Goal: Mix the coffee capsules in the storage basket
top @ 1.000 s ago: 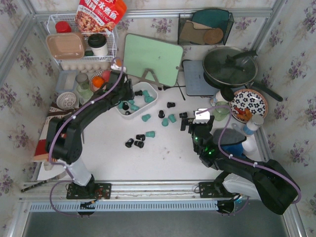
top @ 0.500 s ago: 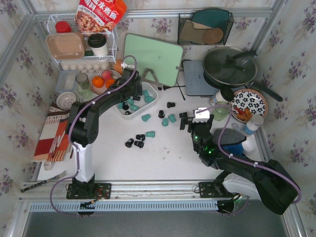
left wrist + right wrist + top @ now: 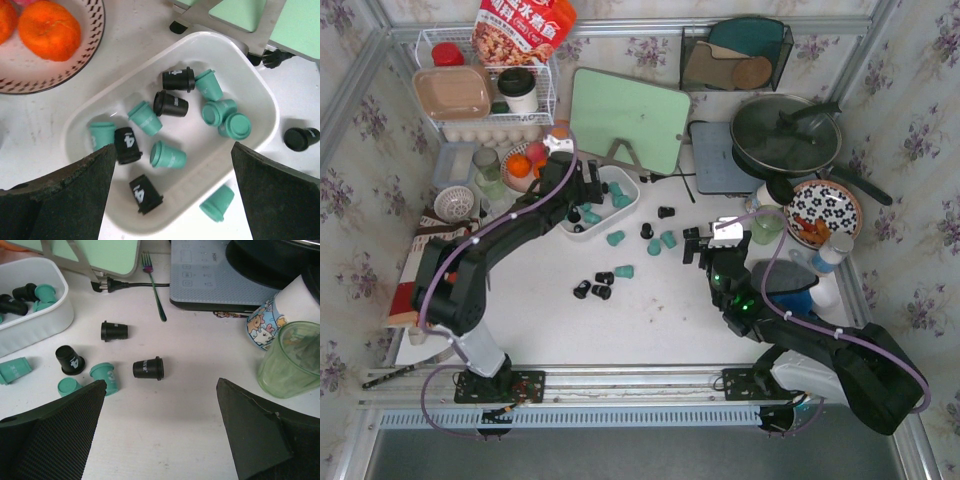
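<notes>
- From the overhead camera, the left claw (image 3: 588,190) hung over the storage basket (image 3: 632,198), its jaws spread wide with nothing between them. Some coffee capsules (image 3: 616,238) lay inside. Others, teal and black, were strewn across the desk (image 3: 650,320) between the basket and the right claw (image 3: 690,247).
- Through the left wrist camera, the basket held about ten capsules, teal and black loosely jumbled, most of them tipped on their sides. A teal capsule (image 3: 216,203) lay just outside the near wall and a black capsule (image 3: 301,138) sat beside a corner. An orange (image 3: 49,23) rested nearby.
- Through the right wrist camera, the right claw stood open and empty above the desk, with several loose capsules ahead of it.
- The capsules looked light, stiff and smooth, with tapered sides that would probably roll or skid when nudged. A pinch across the body, just below the flanged rim, seemed the safest hold.
- The basket also looked light and might slide if pushed.
</notes>
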